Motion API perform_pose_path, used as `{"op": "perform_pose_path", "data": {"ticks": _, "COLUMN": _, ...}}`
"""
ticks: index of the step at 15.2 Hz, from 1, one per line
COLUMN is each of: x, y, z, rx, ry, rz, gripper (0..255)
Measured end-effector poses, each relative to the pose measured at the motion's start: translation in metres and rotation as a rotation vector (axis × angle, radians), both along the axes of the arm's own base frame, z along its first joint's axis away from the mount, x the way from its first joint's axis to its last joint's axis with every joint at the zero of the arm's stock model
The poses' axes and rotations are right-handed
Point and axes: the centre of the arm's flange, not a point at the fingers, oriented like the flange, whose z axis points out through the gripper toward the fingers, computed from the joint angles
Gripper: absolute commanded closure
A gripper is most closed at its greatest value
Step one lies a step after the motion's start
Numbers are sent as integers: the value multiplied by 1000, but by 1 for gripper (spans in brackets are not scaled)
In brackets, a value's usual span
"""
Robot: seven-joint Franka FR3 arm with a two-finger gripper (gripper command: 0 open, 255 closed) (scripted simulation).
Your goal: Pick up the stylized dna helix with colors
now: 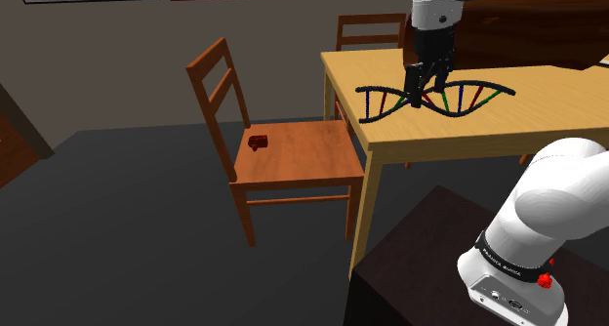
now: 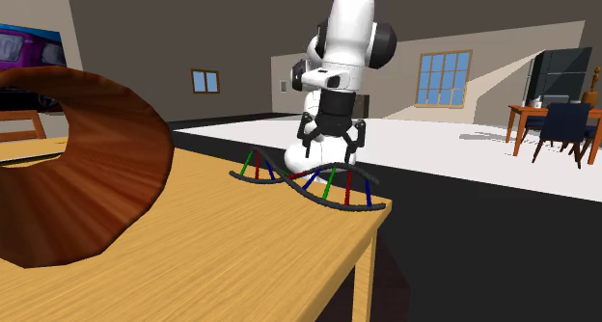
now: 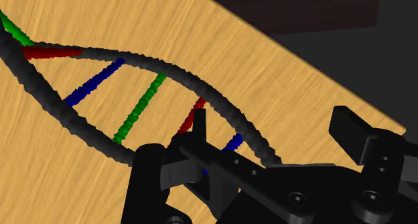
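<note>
The light wooden bench (image 1: 547, 129) has a good deal of bare top, but the coloured helix (image 1: 459, 100) lies close to its border. In the shoulder view one end of the helix reaches nearly to the bench's left edge. In the second exterior view the same end stops just short of the near corner, where the top drops to dark floor. In the wrist view that edge runs slantwise just beyond the helix (image 3: 137, 112), with dark floor past it. A big curved brown object (image 2: 87, 166) takes up the second exterior view's left part of the bench (image 2: 241, 243), with a strip of bare wood between it and the helix (image 2: 330, 185). A wooden chair (image 1: 283, 163) stands just off the bench at the shoulder view's left, with a small dark brown thing (image 1: 258, 142) on its seat. A second chair (image 1: 371, 31) stands behind the far side. The claw (image 1: 426, 92) hangs straight down over the middle of the helix, which lies flat with its two dark strands joined by red, blue and green rungs. The fingers stand wide apart and astride it. Seen from the wrist, a strand passes between the claw's (image 3: 272, 119) fingers, one tip close by a red rung, and nothing is gripped. In the second exterior view the claw (image 2: 333, 148) sits low above the rungs.
</note>
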Motion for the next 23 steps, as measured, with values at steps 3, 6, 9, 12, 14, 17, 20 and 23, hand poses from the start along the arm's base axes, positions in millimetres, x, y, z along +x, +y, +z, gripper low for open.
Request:
{"op": "perform_pose_path", "data": {"ticks": 3, "x": 5, "y": -21, "z": 6, "rx": 51, "ry": 51, "rz": 78, "gripper": 0}}
{"op": "perform_pose_path", "data": {"ticks": 6, "x": 20, "y": -70, "z": 12, "rx": 172, "ry": 175, "rz": 287, "gripper": 0}}
{"op": "perform_pose_path", "data": {"ticks": 9, "x": 47, "y": -113, "z": 10, "rx": 304, "ry": 308, "rz": 517, "gripper": 0}}
{"op": "perform_pose_path", "data": {"ticks": 12, "x": 71, "y": -138, "z": 1, "rx": 394, "ry": 395, "rz": 675, "gripper": 0}}
{"op": "perform_pose_path", "data": {"ticks": 14, "x": 74, "y": -141, "z": -8, "rx": 407, "ry": 406, "rz": 697, "gripper": 0}}
{"op": "perform_pose_path", "data": {"ticks": 17, "x": 74, "y": -143, "z": -24, "rx": 411, "ry": 410, "rz": 704, "gripper": 0}}
{"op": "perform_pose_path", "data": {"ticks": 20, "x": 74, "y": -143, "z": -36, "rx": 412, "ry": 410, "rz": 704, "gripper": 255}}
{"op": "perform_pose_path", "data": {"ticks": 23, "x": 74, "y": -142, "z": -37, "rx": 411, "ry": 409, "rz": 705, "gripper": 255}}
